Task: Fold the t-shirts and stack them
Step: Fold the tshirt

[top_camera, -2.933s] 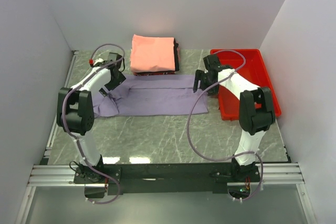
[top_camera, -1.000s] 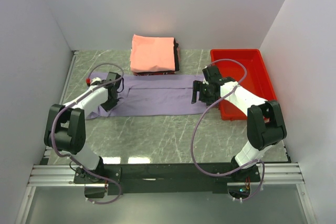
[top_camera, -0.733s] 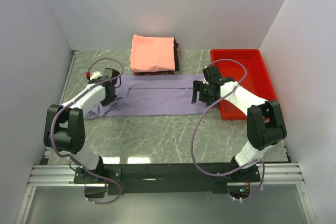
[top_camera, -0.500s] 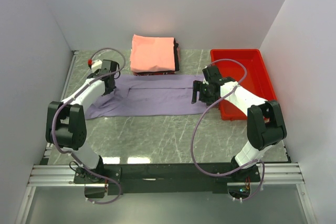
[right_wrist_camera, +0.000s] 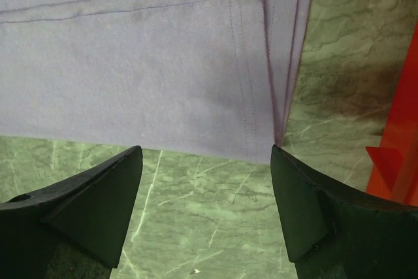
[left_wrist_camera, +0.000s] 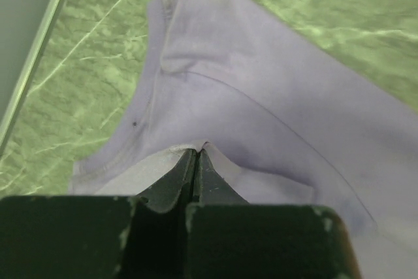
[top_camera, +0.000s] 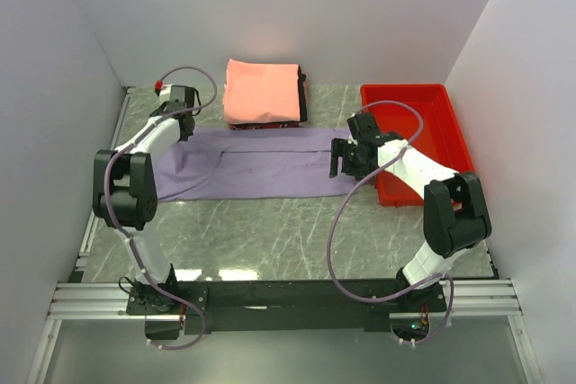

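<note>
A lavender-purple t-shirt point(top_camera: 261, 164) lies spread flat across the middle of the table. My left gripper point(top_camera: 186, 119) is over its left end. In the left wrist view the jaws are shut on a pinched ridge of the lavender cloth point(left_wrist_camera: 261, 83), with the left gripper point(left_wrist_camera: 197, 153) at that ridge. My right gripper point(top_camera: 337, 161) hovers open over the shirt's right hem. In the right wrist view, bare table shows between the fingers of the right gripper point(right_wrist_camera: 206, 161), just off the hem corner point(right_wrist_camera: 261, 129). Behind the shirt sits a stack of folded t-shirts with a salmon-pink one point(top_camera: 261, 89) on top; black and dark red edges show beneath.
A red plastic tray point(top_camera: 423, 141) stands at the right, close beside my right arm, and its edge point(right_wrist_camera: 398, 155) shows in the right wrist view. White walls enclose the table on three sides. A metal rail point(top_camera: 108, 159) runs along the left edge.
My left gripper has carried the pinched cloth at the shirt's left end toward the far side, drawing the cloth out flatter. The right arm has stayed still over the last second.
</note>
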### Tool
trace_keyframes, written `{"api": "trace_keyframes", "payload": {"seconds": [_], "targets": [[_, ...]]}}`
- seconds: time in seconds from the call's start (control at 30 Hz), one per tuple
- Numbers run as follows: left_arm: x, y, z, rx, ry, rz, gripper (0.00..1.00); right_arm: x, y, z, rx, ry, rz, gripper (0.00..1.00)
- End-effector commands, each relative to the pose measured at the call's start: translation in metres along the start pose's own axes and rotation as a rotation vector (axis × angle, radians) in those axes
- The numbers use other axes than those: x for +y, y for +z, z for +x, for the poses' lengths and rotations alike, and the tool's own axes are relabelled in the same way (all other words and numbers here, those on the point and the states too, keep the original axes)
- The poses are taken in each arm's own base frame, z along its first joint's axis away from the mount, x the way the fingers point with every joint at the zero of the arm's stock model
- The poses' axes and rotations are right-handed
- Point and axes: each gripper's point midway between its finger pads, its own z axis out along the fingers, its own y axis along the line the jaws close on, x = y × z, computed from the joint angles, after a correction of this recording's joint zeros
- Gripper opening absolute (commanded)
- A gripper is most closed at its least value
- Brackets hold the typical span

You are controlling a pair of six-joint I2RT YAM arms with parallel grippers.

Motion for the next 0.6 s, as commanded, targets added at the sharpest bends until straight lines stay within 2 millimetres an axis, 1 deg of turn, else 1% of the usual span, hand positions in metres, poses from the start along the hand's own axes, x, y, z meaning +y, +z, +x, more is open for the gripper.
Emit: {"api": "trace_keyframes", "payload": {"seconds": [0.0,0.03,0.07,0.17,0.23,0.3,0.33,0.43,0.47,0.5,0.53,0.57], "targets": [[0.019,0.005,-0.011,0.016,0.009,-0.092,0.01,0.002,-0.008,-0.011,-0.038,-0.020,0.007,0.85],[0.026,0.009,-0.011,0.021,-0.010,-0.120,0.01,0.002,-0.008,-0.012,-0.038,-0.017,0.006,0.85],[0.030,0.010,-0.007,0.041,-0.030,-0.133,0.01,0.002,-0.008,-0.011,-0.038,-0.019,0.008,0.85],[0.041,0.014,-0.004,0.066,-0.072,-0.167,0.01,0.002,-0.008,-0.010,-0.035,-0.017,0.010,0.85],[0.042,0.015,-0.003,0.069,-0.082,-0.169,0.04,0.002,-0.008,-0.011,-0.039,-0.017,0.007,0.85],[0.041,0.016,-0.004,0.054,-0.097,-0.167,0.04,0.003,-0.008,-0.012,-0.041,-0.017,0.005,0.85],[0.041,0.016,-0.005,0.051,-0.103,-0.164,0.01,0.003,-0.009,-0.012,-0.043,-0.017,0.005,0.86],[0.039,0.017,-0.008,0.049,-0.121,-0.148,0.01,0.003,-0.009,-0.012,-0.046,-0.016,0.005,0.85],[0.037,0.018,-0.006,0.049,-0.116,-0.135,0.01,0.002,-0.010,-0.013,-0.049,-0.017,0.004,0.85],[0.034,0.015,-0.016,0.017,-0.135,-0.105,0.01,0.002,-0.010,-0.013,-0.050,-0.016,0.007,0.86],[0.031,0.013,-0.019,0.006,-0.126,-0.081,0.01,0.002,-0.010,-0.013,-0.052,-0.016,0.007,0.86],[0.027,0.012,-0.016,0.007,-0.123,-0.054,0.01,0.002,-0.011,-0.012,-0.051,-0.017,0.006,0.86]]}}
